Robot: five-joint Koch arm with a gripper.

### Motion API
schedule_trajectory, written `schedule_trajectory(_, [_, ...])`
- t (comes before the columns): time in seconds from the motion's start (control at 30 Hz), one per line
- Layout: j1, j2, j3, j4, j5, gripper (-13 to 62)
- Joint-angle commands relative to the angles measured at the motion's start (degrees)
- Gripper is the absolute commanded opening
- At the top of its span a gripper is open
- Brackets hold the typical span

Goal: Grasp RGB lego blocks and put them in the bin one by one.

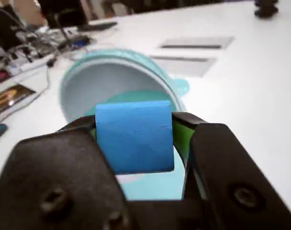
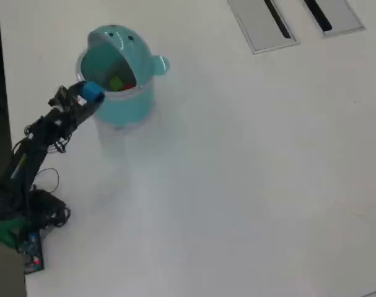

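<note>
A blue lego block point(image 1: 134, 136) is clamped between my black jaws, so my gripper point(image 1: 134, 139) is shut on it. Straight ahead in the wrist view lies the open mouth of the teal bin point(image 1: 83, 72), its inside pale. From overhead, my gripper point(image 2: 90, 94) holds the blue block point(image 2: 91, 92) over the left rim of the bin point(image 2: 122, 108). The bin's domed lid point(image 2: 122, 43) is flipped back, with two dot eyes and a side ear. Inside the bin lie a yellow-green block point(image 2: 117, 82) and a red block point(image 2: 129, 86).
Two grey cable-slot plates point(image 2: 261, 23) sit in the white table at the top right of the overhead view. The arm's base and wiring point(image 2: 26, 223) occupy the lower left. Cables and clutter point(image 1: 30, 45) line the far left edge in the wrist view.
</note>
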Motion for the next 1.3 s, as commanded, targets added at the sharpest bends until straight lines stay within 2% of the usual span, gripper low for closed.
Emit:
schedule_trajectory(0.0, [-2.64,-1.58,-6.59,-0.79,-1.49,11.7])
schedule_trajectory(0.47, [-8.79,-20.74,-18.02,-6.68,-3.43,10.0])
schedule_trajectory(0.63, [-8.96,-32.87,-27.16,-9.4,-4.66,10.2])
schedule_trajectory(0.67, [-8.88,-35.95,-27.16,-11.07,-11.07,14.6])
schedule_trajectory(0.87, [-8.79,-36.47,-25.58,-12.22,-19.78,24.3])
schedule_trajectory(1.07, [-8.35,-35.24,-25.05,-12.3,-21.88,28.7])
schedule_trajectory(1.27, [-7.38,-31.2,-22.5,-12.22,-21.53,28.7])
